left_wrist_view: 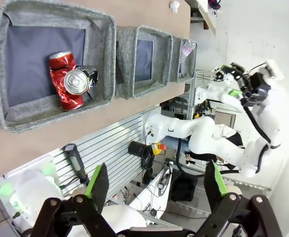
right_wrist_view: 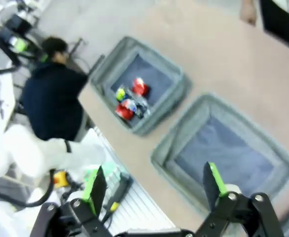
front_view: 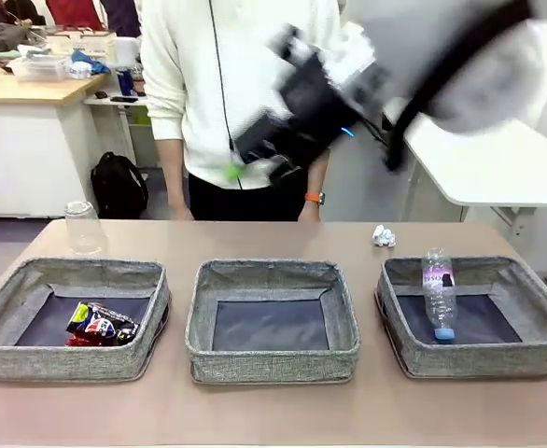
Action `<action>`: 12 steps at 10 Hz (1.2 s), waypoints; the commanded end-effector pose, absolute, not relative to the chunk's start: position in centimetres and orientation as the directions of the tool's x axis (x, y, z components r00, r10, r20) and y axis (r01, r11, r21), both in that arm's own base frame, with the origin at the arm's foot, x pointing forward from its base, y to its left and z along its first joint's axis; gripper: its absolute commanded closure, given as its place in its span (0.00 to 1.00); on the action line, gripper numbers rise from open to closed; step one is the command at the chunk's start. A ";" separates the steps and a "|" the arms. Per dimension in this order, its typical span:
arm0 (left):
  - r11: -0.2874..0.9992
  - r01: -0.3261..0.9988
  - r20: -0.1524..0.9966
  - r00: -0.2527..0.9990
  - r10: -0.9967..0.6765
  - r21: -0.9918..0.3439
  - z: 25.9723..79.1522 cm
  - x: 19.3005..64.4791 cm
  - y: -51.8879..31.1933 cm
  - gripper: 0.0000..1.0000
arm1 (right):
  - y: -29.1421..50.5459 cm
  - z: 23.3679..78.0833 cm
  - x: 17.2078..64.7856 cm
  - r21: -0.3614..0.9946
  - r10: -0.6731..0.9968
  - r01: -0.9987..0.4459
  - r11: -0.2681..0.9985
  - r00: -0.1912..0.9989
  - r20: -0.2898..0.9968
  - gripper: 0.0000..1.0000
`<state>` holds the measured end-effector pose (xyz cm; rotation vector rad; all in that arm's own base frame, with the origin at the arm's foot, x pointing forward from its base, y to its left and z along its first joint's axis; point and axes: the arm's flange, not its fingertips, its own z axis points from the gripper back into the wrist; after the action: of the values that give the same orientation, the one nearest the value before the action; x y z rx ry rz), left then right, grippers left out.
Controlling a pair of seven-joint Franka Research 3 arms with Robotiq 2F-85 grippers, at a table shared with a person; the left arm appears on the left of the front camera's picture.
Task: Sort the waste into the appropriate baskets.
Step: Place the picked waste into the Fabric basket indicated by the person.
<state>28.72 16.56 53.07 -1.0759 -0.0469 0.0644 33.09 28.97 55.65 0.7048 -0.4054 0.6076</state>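
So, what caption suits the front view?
Cans in the left basket, a bottle in the right basket, middle basket empty; cup and paper wad wait on the table.

I see three grey woven baskets in a row across the table (front_view: 273, 415), soft-sided, with dark bottoms.

Left basket (front_view: 87, 273): a crushed red can (left_wrist_view: 61, 66) and a crushed dark-blue can (front_view: 105, 322) lie together, touching, near its front wall.

Middle basket (front_view: 269, 272): dark bottom in plain view.

Right basket (front_view: 497, 270): a clear plastic bottle (front_view: 438, 289) lies lengthwise, blue cap (front_view: 444, 333) toward my side, base up against the far wall.

A clear plastic cup (front_view: 84, 227) stands on the table just behind the left basket. A white paper wad (front_view: 384, 235), crumpled, sits on the table just beyond the right basket's far left corner.
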 end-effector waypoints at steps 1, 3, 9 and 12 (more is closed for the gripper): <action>0.468 -0.031 0.009 0.997 0.083 -0.883 53.2 28.8 16.5 0.00 | 33.2 57.8 33.9 0.423 0.424 -0.686 0.592 0.711 0.561 0.00; 0.468 -0.031 0.009 0.997 0.083 -0.883 53.2 28.8 16.5 0.00 | 33.2 57.8 33.9 0.423 0.424 -0.686 0.592 0.711 0.561 0.00; 0.224 0.022 0.055 0.989 0.139 -0.974 55.4 31.1 9.0 0.00 | 17.9 59.4 33.4 0.788 0.051 -0.421 0.449 0.893 0.448 0.00; 0.059 0.002 0.013 0.984 0.177 -0.998 54.7 31.9 6.3 0.00 | 6.0 58.8 32.6 0.943 -0.099 -0.282 0.179 0.948 0.302 0.00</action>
<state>32.12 6.97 54.74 -1.4578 -0.1244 0.0992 32.33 8.43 60.43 1.3176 -0.3333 0.2235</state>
